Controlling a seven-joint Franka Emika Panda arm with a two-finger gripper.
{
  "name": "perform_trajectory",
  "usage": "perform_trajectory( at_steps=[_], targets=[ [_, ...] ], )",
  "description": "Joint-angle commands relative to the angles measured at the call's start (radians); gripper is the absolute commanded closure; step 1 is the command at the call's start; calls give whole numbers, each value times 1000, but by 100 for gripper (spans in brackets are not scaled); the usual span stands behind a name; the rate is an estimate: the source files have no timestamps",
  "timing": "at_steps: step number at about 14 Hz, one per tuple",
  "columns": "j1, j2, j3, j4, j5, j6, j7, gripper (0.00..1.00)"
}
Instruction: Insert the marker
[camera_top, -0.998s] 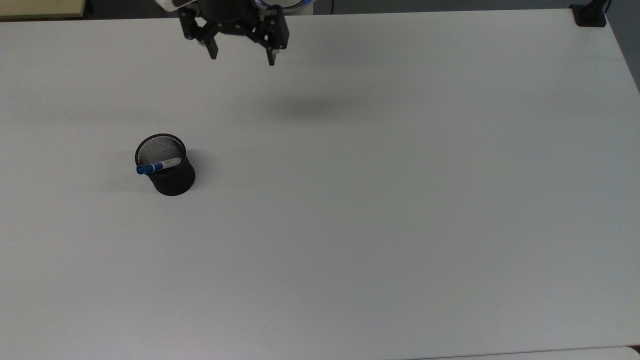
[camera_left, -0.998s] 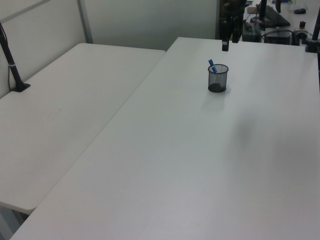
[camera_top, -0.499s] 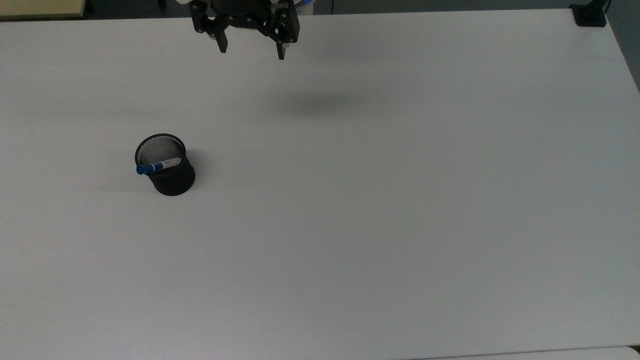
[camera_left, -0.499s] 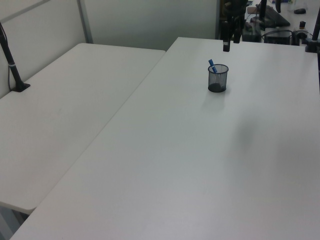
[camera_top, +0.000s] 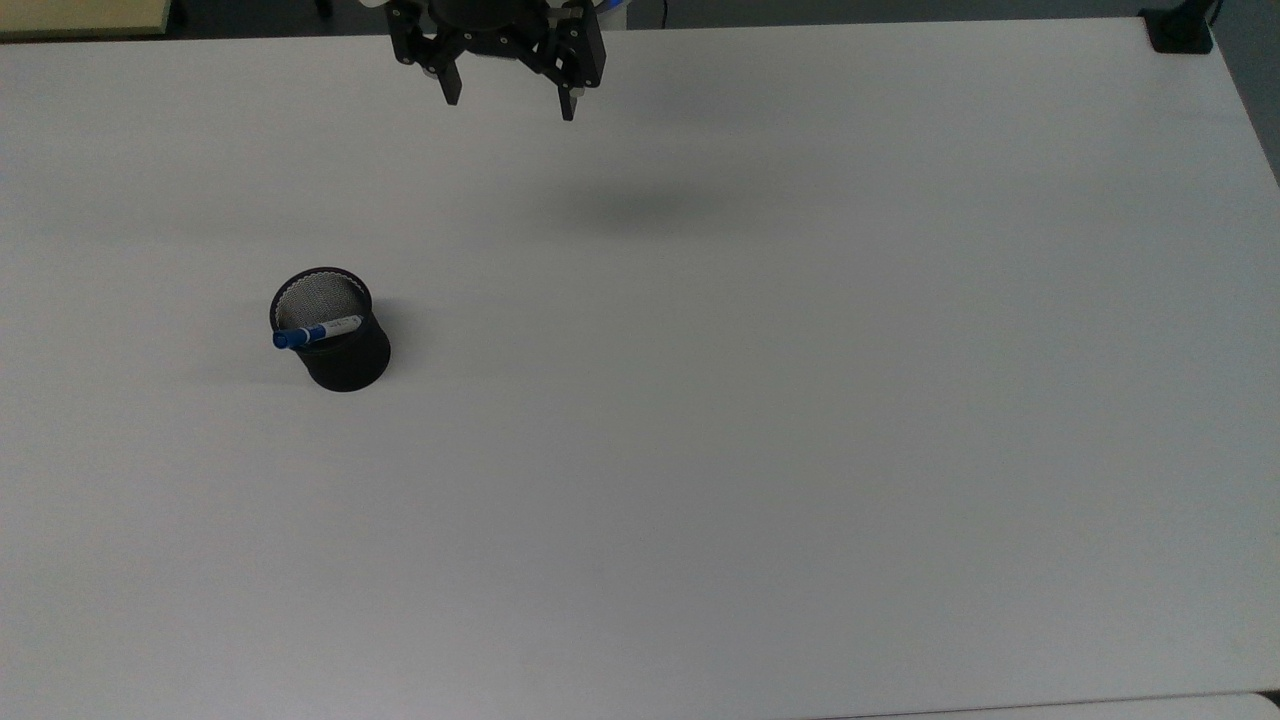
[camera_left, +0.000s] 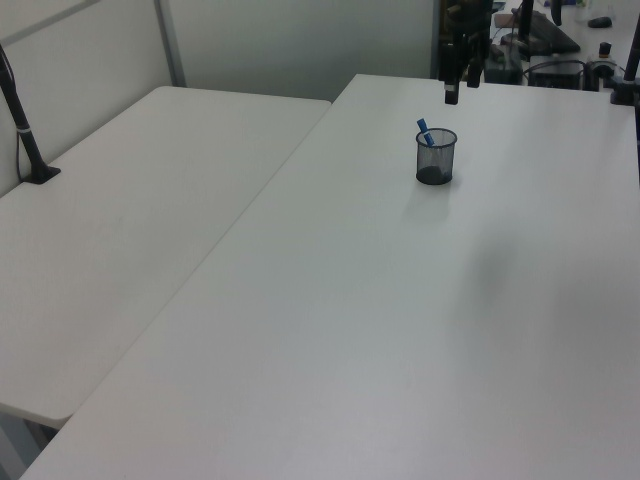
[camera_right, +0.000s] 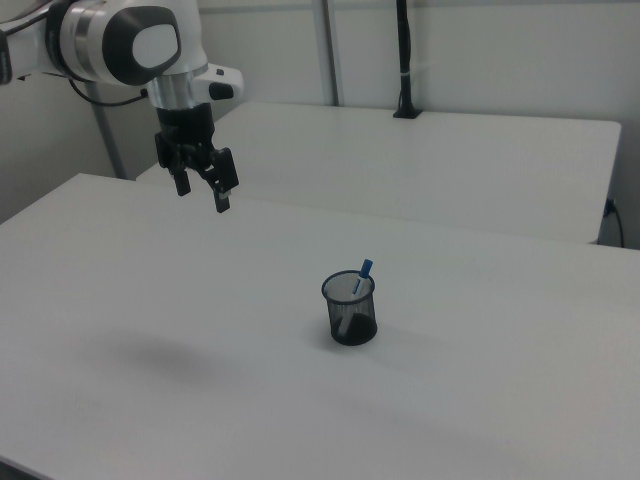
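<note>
The marker (camera_top: 316, 331) leans in the mesh cup (camera_top: 335, 340), the gripper (camera_top: 510, 100) empty, fingers spread — only a stray sweep could topple it.

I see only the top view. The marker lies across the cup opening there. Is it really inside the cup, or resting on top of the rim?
Observer: In the right view the marker stands inside the mesh cup, leaning on the rim, with its blue cap sticking out above.
Operator: Is the gripper low near the table?
Observer: No. In the right view the gripper hangs well above the table, its fingers open and empty.
Operator: Is the cup upright?
Observer: Yes. In the left view the cup stands upright on its base, and the marker tilts toward the left view's left.
</note>
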Motion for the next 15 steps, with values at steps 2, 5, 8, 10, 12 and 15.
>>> perform_trajectory(
  at_steps=[2,5,8,10,12,15],
  targets=[
    [98,-34,-112,-21,-12,-12,20,0],
    [151,-36,-178,-21,-4,-12,19,0],
    [151,-41,-181,-21,-1,-12,14,0],
    [151,-41,-179,-21,-1,-12,14,0],
    [151,-41,-179,-21,-1,-10,20,0],
    [151,-41,-179,-21,-1,-12,22,0]
  ],
)
